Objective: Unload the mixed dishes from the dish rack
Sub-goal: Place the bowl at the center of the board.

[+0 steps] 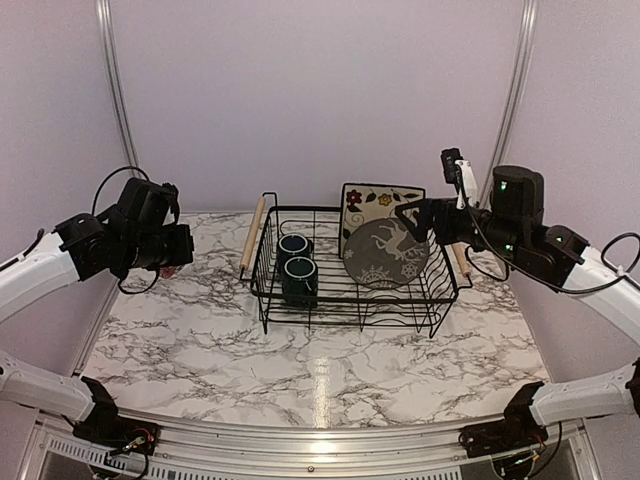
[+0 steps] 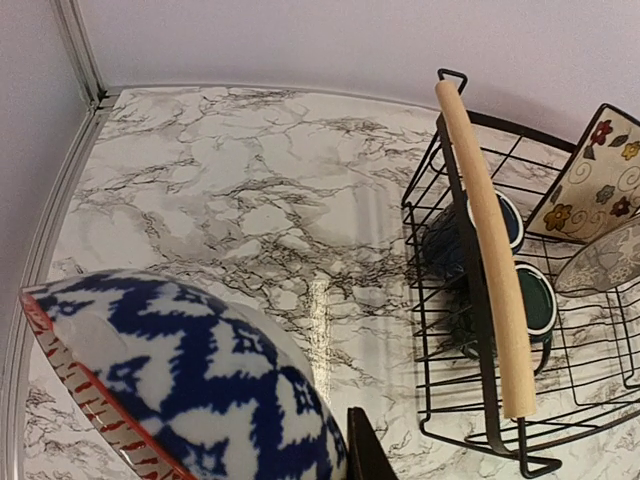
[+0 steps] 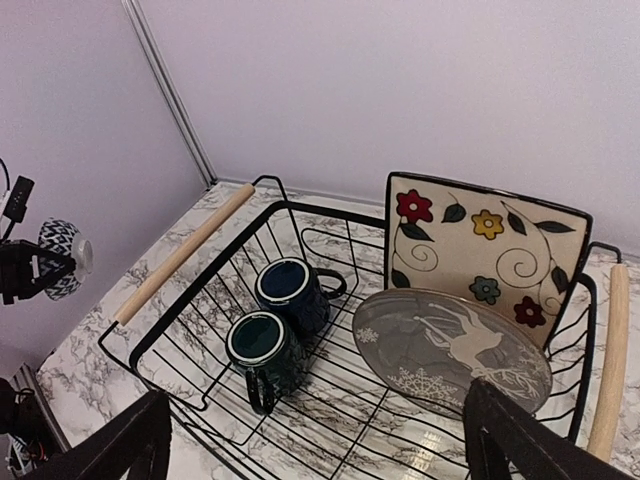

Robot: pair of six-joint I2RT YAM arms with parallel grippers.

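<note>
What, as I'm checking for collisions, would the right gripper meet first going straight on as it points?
Likely the grey plate in the dish rack: the open right gripper points toward its near edge. Depth is unclear; the rack's wires might come first.

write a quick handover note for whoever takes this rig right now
Left gripper: shut on the bowl, held above the table left of the dish rack.
Right gripper: open, over the rack's right end.
In the rack: two teal mugs, grey plate tilted in front of the floral plate.
Done: bowl out, not set down.
To do: place bowl, then unload the other four.
</note>
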